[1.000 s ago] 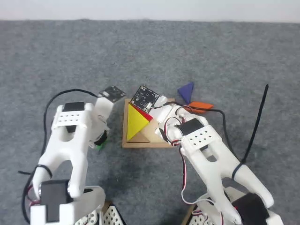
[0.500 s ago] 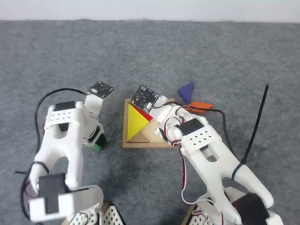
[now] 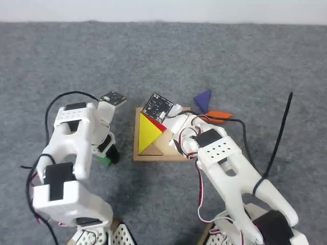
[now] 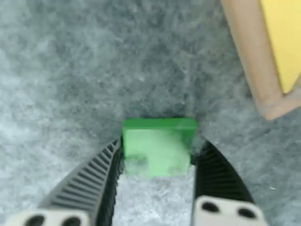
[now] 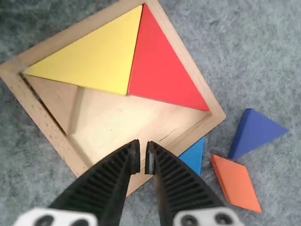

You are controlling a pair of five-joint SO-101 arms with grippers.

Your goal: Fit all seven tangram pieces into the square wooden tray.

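Carpet (image 4: 70, 66) — green piece (image 4: 159, 141) in left gripper (image 4: 159, 157)

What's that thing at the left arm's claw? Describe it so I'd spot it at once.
Find the square wooden tray in the middle of the grey carpet. On the tray's side away from the orange piece, a green block lies on the carpet between the fingers of the left claw. It is the only green piece, alone on that side.

White arms (image 3: 225, 163), black cables (image 3: 279, 135), ribbed black tool fingers (image 5: 108, 183).
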